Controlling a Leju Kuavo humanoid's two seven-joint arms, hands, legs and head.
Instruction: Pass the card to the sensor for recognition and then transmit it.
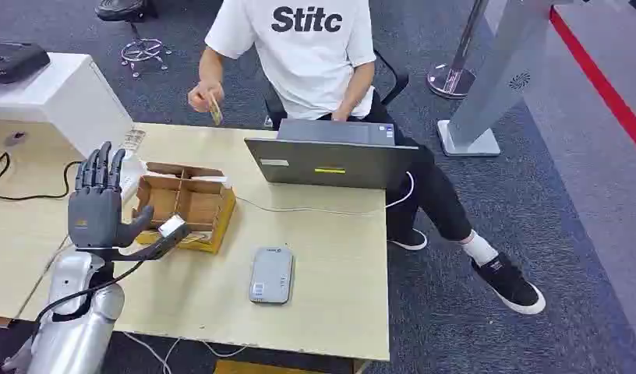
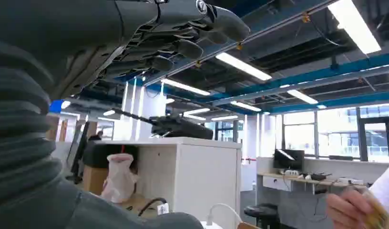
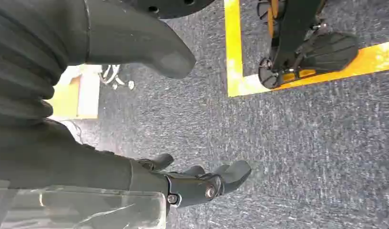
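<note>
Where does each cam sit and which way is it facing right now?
Head view: high on the body, looking forward and down at the table, the person's card, the laptop; raised left hand with fingers spread.
Left wrist view: behind the left hand, aimed level and upward at ceiling lights and a white cabinet.
Right wrist view: on the hanging arm, facing the carpet; right hand empty, fingers apart.
Shared: head and left wrist views both show the person's hand with the card.
</note>
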